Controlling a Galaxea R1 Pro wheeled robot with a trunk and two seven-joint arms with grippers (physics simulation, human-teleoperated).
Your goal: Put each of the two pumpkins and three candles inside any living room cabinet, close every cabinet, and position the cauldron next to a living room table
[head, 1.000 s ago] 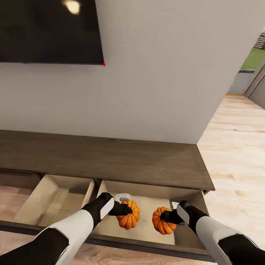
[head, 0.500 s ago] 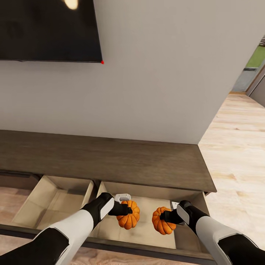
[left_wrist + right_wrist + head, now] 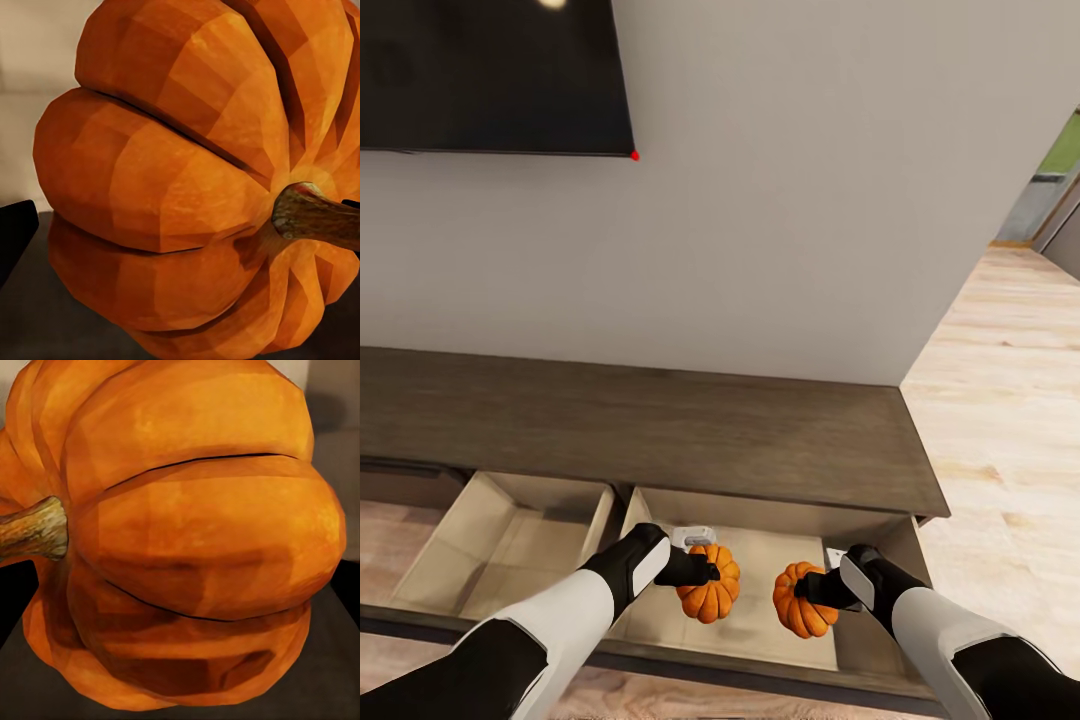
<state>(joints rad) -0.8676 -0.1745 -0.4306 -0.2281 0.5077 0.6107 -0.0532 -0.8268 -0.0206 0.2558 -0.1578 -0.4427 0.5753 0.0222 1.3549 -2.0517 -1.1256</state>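
Each pincer [image 3: 705,572] holds a pumpkin [image 3: 712,590] over the open drawer [image 3: 650,610].

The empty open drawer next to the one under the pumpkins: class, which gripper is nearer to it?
Left. The left gripper holds its pumpkin just beside the empty drawer; the right gripper, with the other pumpkin, hangs farther off, toward the cabinet's end.

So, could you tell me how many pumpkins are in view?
2: one pumpkin held by the left gripper, the other pumpkin by the right gripper, both over the open right-hand drawer.
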